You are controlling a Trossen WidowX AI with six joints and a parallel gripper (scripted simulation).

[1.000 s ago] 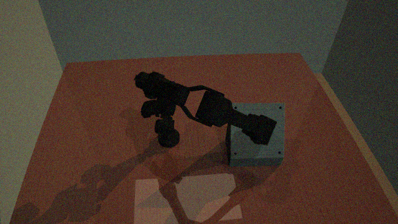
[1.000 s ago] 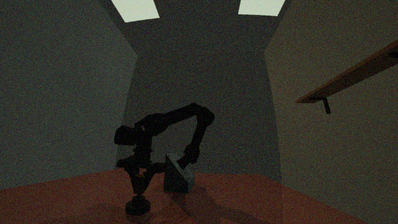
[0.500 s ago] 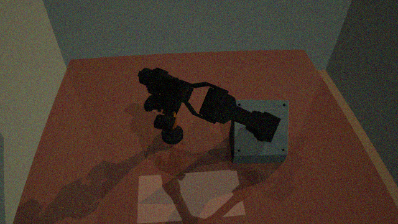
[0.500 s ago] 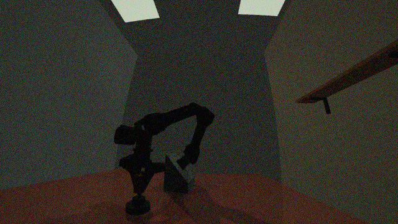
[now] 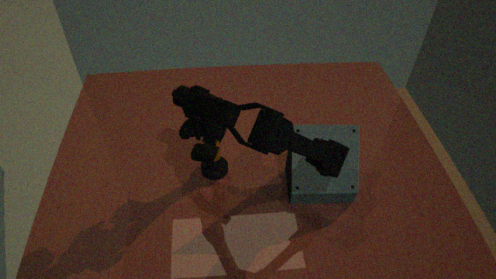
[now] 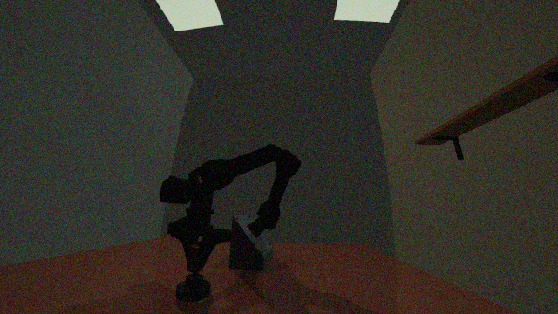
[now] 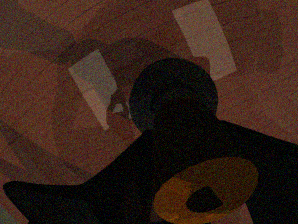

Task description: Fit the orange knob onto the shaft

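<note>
- Your gripper [image 5: 216,153] [image 6: 194,262] [image 7: 185,132] is closed on the orange knob [image 5: 218,151] [image 6: 200,239] [image 7: 171,201], whose colour shows between the dark parts of the hand.
- You have the round pedestal [image 5: 214,170] [image 6: 193,290] [image 7: 145,95] on the reddish table [image 5: 124,108] [image 6: 340,270] [image 7: 30,95], directly below the hand in the exterior view.
- In your wrist view, the knob shows as an orange ring around a dark middle, between 5 and 6 o'clock from the pedestal, with black gripper parts crossing between them.
- You cannot tell from these frames whether the knob touches the shaft or how its flat side is turned; the dark hand hides the meeting point.
- Seen from above, the grey-blue block [image 5: 345,172] [image 6: 245,255] stands at 3 o'clock from the pedestal, well apart from it; your exterior view puts it at about 2 o'clock.
- Your black arm [image 5: 271,132] [image 6: 250,165] reaches from the block towards 10 o'clock in the top view, and in the exterior view it arches up and over to the hand.
- On the exterior view's right wall, towards 2 o'clock in the picture, you see a brown shelf [image 6: 493,105].
</note>
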